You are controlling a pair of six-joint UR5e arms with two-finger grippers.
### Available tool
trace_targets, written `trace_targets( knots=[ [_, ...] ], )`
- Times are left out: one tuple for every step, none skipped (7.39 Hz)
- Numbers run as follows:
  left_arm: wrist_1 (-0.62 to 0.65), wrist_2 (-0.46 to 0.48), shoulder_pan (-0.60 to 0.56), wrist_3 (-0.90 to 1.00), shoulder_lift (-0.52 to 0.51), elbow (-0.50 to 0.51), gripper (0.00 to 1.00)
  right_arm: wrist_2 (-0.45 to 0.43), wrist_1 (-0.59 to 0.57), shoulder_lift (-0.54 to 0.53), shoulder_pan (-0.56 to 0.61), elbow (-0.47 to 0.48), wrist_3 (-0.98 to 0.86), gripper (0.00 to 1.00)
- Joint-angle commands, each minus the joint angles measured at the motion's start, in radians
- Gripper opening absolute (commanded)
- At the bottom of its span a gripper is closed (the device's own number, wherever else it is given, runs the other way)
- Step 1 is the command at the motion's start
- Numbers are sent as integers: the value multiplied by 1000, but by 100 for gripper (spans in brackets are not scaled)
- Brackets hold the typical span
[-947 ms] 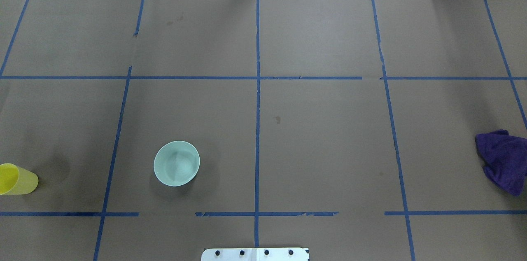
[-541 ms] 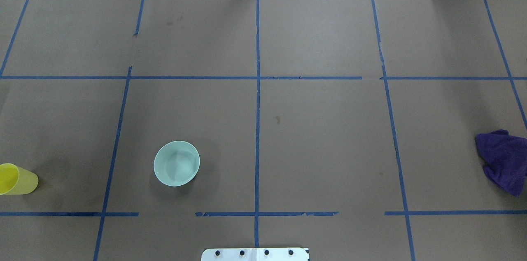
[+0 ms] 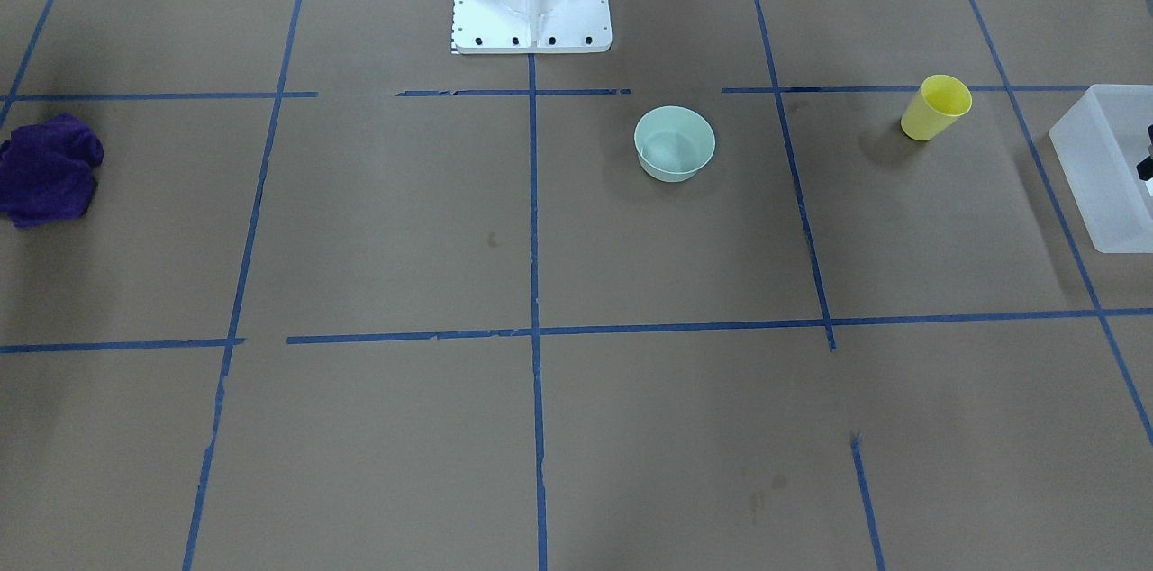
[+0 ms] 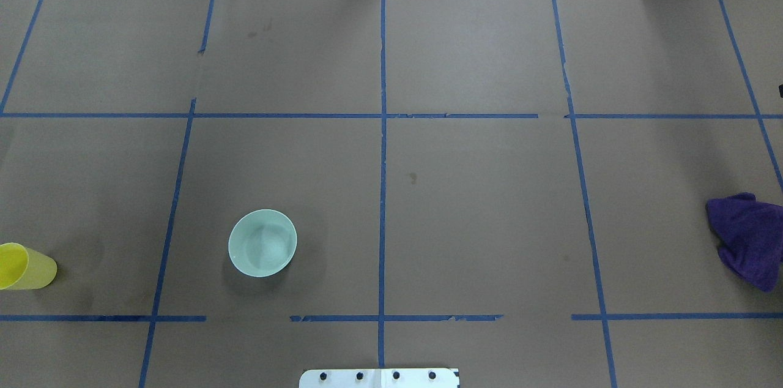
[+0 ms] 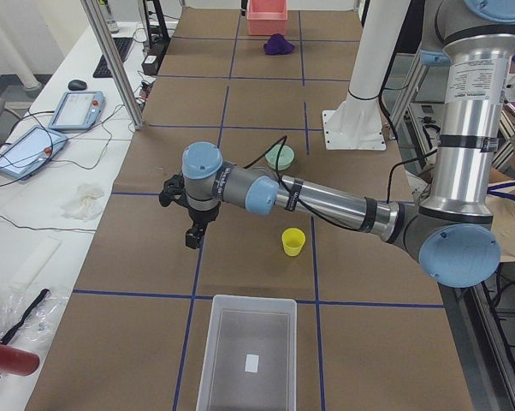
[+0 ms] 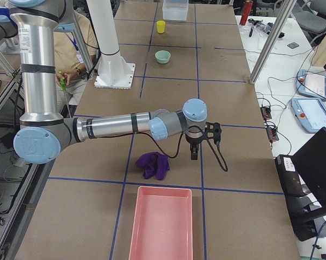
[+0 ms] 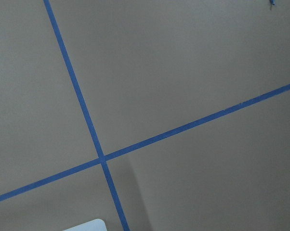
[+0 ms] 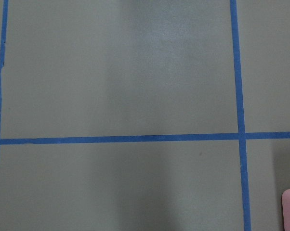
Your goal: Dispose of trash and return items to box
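The cup (image 3: pixel 936 107) and bowl (image 3: pixel 675 143) stand well apart, open table (image 3: pixel 838 157) between, the box (image 3: pixel 1081 166) near the cup.

Brown paper-covered table (image 4: pixel 489 223) with blue tape grid (image 4: pixel 383 192); white side bench (image 5: pixel 95 154).

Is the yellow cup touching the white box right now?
Apart. The exterior front-facing view shows a strip of bare brown paper between the yellow cup and the box; the exterior left view shows the same gap.
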Motion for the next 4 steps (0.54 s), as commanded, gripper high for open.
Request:
trace_targets(
  knots=[
    [-58,-2,95,-59,57,-44,100,-8,1,-6,-2,-10,-2,100],
    [-86,6,161,-149,108,-66,100,-5,3,-6,-2,-9,-5,100],
    [-171,7,199,-231,187,-79,100,-5,3,-6,-2,-9,-8,100],
    [-373,7,209,-322,287,-78,100,-5,3,-6,-4,-7,-8,100]
  ],
)
